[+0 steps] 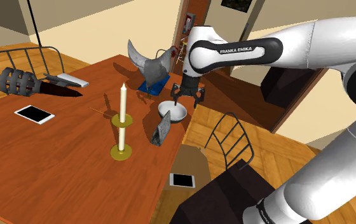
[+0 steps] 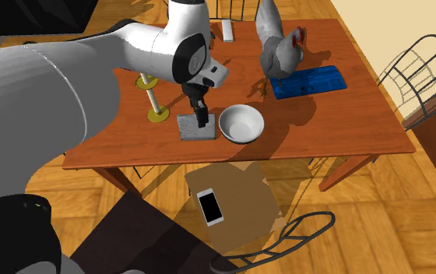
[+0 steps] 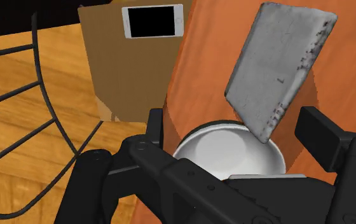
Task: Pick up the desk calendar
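a reddish-brown table [image 1: 75, 137] is spanned by the white arm [image 1: 234, 51], which is brought in from the shoulder view's right. on the table a grey hen figure [image 1: 150, 63] is set at the far side and a white bowl [image 1: 173, 112] near the right edge in that view. the desk calendar [image 1: 162, 129], a grey tilted slab, is stood just beside the bowl, on its near left. the gripper [image 1: 188, 97] is poised above the bowl rather than over the calendar. its fingers are spread apart, and nothing is clasped between them. in the wrist view the calendar [image 3: 278, 67] is seen just beyond the bowl [image 3: 221, 149], touched by neither finger.

the approach is judged to be the step in hand, with the grasp not yet made. for the next move the hand would need to be shifted across to the calendar, lined up so the thin slab is taken between the fingers, lowered and closed. the bowl's rim should be kept clear.

"franka emika" can be read on the arm. no writing can be made out on the calendar's face.
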Robot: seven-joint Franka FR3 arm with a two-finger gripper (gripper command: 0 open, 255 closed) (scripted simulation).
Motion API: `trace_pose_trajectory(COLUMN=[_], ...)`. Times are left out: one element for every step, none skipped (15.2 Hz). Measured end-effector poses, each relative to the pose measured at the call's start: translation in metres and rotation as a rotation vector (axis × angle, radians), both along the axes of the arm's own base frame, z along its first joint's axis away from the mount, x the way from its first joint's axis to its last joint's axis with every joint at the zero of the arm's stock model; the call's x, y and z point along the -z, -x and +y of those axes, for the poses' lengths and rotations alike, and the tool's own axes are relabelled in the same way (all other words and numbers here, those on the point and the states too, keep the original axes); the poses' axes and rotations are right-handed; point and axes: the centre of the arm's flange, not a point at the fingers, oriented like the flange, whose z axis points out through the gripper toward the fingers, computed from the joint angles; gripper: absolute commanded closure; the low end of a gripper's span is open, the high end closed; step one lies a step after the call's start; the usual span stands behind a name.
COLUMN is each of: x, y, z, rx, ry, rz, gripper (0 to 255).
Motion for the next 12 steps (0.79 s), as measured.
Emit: trace_pose_trajectory(x=[0.008,0.017,0.025,0.031,0.041,0.050,0.057,0.070,0.079,0.087,0.092,0.097], y=[-0.010,-0.021,-0.034,-0.044,-0.053,-0.063,-0.074,-0.085,-0.094,-0.101,-0.103,-0.104], z=[0.001,0.002,0.002,0.002,0.004,0.003,0.000,-0.004,-0.006,-0.006,-0.006,-0.007], rx=[0.033,0.066,0.098,0.131,0.163,0.196,0.229,0.262,0.294,0.315,0.326,0.331], ry=[-0.003,-0.006,-0.009,-0.012,-0.014,-0.017,-0.020,-0.023,-0.025,-0.027,-0.027,-0.028], rz=[0.006,0.011,0.017,0.022,0.028,0.034,0.039,0.044,0.051,0.054,0.056,0.057], gripper=[0,0,0,0,0,0,0,0,0,0,0,0])
